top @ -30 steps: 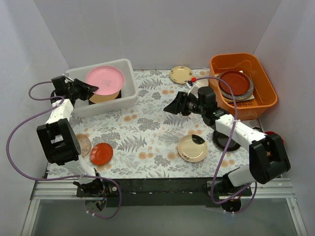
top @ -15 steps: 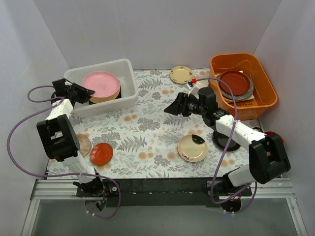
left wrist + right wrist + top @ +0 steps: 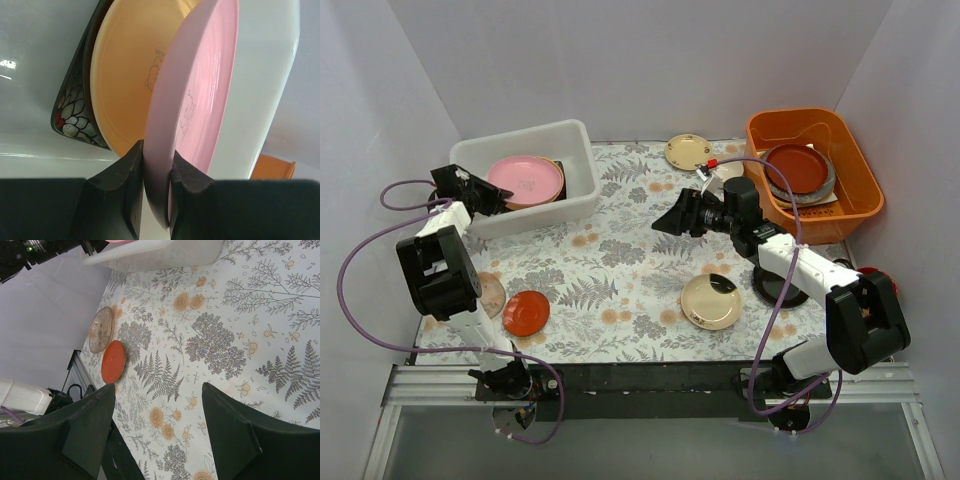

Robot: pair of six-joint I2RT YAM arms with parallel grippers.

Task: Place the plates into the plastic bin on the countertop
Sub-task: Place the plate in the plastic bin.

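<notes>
My left gripper (image 3: 498,195) is shut on the rim of the pink plate (image 3: 526,180), held low inside the translucent white bin (image 3: 582,203) at the back left. In the left wrist view the pink plate (image 3: 200,100) lies over a yellow plate (image 3: 130,85) and a black floral plate (image 3: 75,120). My right gripper (image 3: 665,222) is open and empty above the floral cloth (image 3: 620,260). A red-orange saucer (image 3: 526,312) and a brownish plate (image 3: 490,294) lie front left. A cream plate with a dark mark (image 3: 711,301) lies front right. A cream plate (image 3: 689,151) lies at the back.
An orange tub (image 3: 855,175) at the back right holds a red-brown plate (image 3: 794,167) on a grey one. White walls close in the sides and back. In the right wrist view the saucer (image 3: 113,361) and the brownish plate (image 3: 101,329) lie near the cloth's edge.
My left gripper has lowered the pink plate from a tilted position above the bin down onto the stack inside it. The right arm has barely moved.
</notes>
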